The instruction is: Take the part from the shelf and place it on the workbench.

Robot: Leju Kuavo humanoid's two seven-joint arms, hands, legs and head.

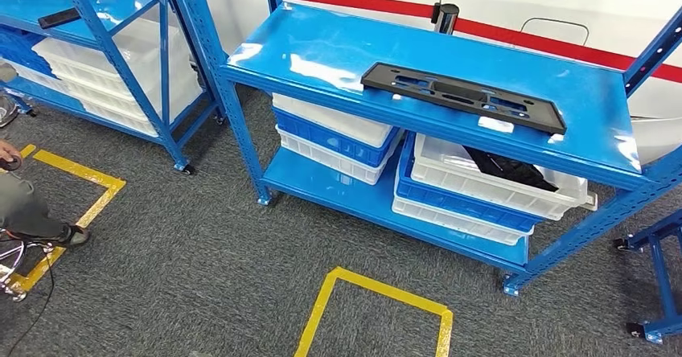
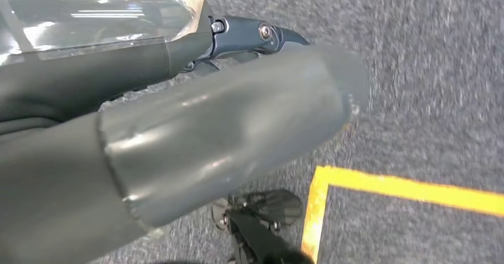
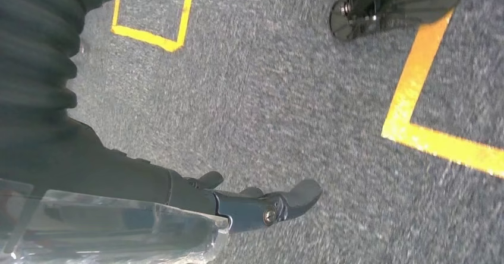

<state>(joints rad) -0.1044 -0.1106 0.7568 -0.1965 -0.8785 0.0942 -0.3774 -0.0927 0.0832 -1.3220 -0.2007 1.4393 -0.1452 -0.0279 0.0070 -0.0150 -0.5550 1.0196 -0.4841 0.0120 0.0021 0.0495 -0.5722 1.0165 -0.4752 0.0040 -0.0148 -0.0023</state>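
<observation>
Head view, far left: a second blue rack [image 1: 121, 59] stands there, holding white bins [image 1: 121, 67] and a dark flat item [image 1: 60, 17] on its upper shelf. At the left edge a person's leg and shoe [image 1: 36, 216] stand on the grey carpet [image 1: 201, 276], right by a yellow tape square [image 1: 76, 204].

Moving right, the main blue shelf [image 1: 322, 51] fills the middle of the scene. On its top level, toward the right half, lies the part [image 1: 462, 96], a long flat black plate with cut-outs, resting flat and slightly angled, its left end nearer the shelf's front edge. Below it, the lower level carries stacked white and blue bins [image 1: 338, 136] on the left and another stack [image 1: 482, 192] on the right, with something black lying in the top bin. Near the bottom centre sits another yellow tape outline [image 1: 378, 309] on the carpet. At the far right, a blue frame on castors [image 1: 655, 293] pokes in.

Left wrist view: the left hand [image 2: 249, 44] hangs over the carpet, thick grey thumb across the picture, dark fingers stretched out, nothing in its grasp. Right wrist view: the right hand [image 3: 261, 204] likewise hangs above the carpet, fingers extended and apart, holding nothing.
</observation>
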